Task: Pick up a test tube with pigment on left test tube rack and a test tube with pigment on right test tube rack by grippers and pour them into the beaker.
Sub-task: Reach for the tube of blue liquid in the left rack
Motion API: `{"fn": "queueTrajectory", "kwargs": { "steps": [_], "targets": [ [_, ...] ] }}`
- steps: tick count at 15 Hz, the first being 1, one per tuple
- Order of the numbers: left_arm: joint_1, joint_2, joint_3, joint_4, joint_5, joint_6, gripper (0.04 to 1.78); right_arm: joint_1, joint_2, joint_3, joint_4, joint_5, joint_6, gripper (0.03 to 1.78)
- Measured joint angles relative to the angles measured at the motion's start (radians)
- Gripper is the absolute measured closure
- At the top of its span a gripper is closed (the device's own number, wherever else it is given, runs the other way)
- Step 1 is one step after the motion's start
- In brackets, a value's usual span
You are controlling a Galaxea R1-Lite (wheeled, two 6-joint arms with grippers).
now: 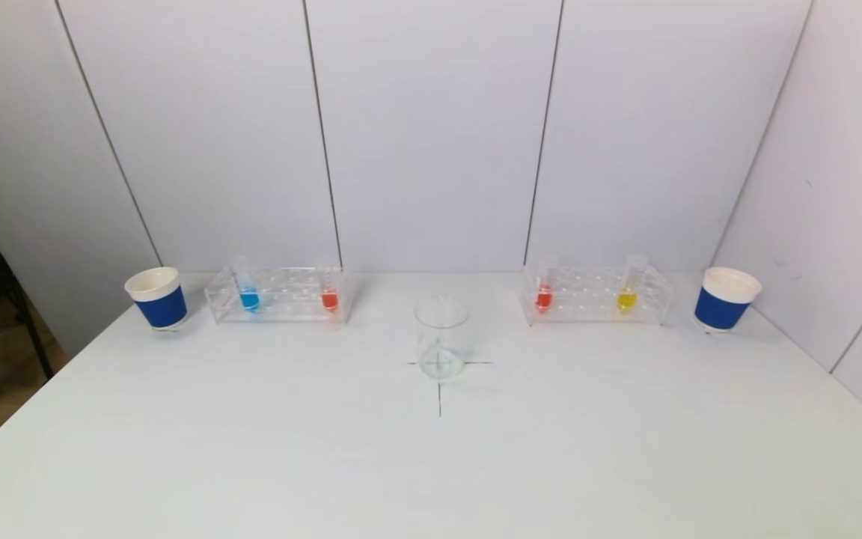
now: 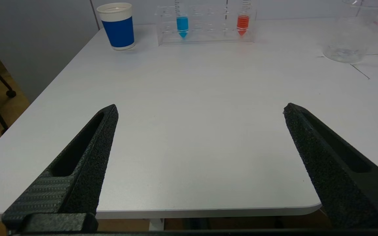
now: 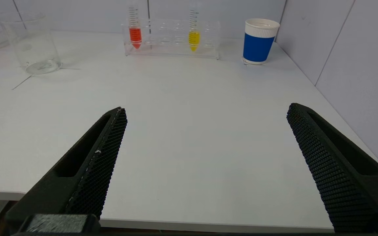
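A clear left rack (image 1: 277, 296) at the back left holds a blue-pigment tube (image 1: 248, 298) and an orange-red tube (image 1: 330, 299). A clear right rack (image 1: 597, 296) holds a red tube (image 1: 543, 298) and a yellow tube (image 1: 626, 299). An empty glass beaker (image 1: 441, 338) stands between them on a cross mark. Neither gripper shows in the head view. My left gripper (image 2: 200, 109) is open and empty above the table's near edge, far from the blue tube (image 2: 182, 26). My right gripper (image 3: 206, 113) is open and empty, far from the yellow tube (image 3: 194, 39).
A blue-and-white paper cup (image 1: 156, 298) stands left of the left rack, another (image 1: 726, 298) right of the right rack. White wall panels close the back and right side. The white table (image 1: 431, 464) drops off at its left edge.
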Motion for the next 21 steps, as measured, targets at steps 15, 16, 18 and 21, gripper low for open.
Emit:
{"fn": "queueTrajectory", "kwargs": {
  "steps": [15,16,18,21],
  "targets": [
    [0.000,0.000,0.000,0.005,-0.005,0.014,0.06,0.000,0.000,0.000,0.000,0.000,0.000,0.04],
    [0.000,0.000,-0.003,0.006,-0.004,0.016,0.06,0.000,0.000,0.000,0.000,0.000,0.000,0.04],
    [0.000,0.000,-0.038,0.020,-0.005,0.019,0.06,0.000,0.000,0.000,0.000,0.000,0.000,0.04],
    [0.000,0.001,-0.163,0.103,-0.017,0.021,0.06,0.000,0.000,0.000,0.000,0.000,0.000,0.04]
  ]
}}
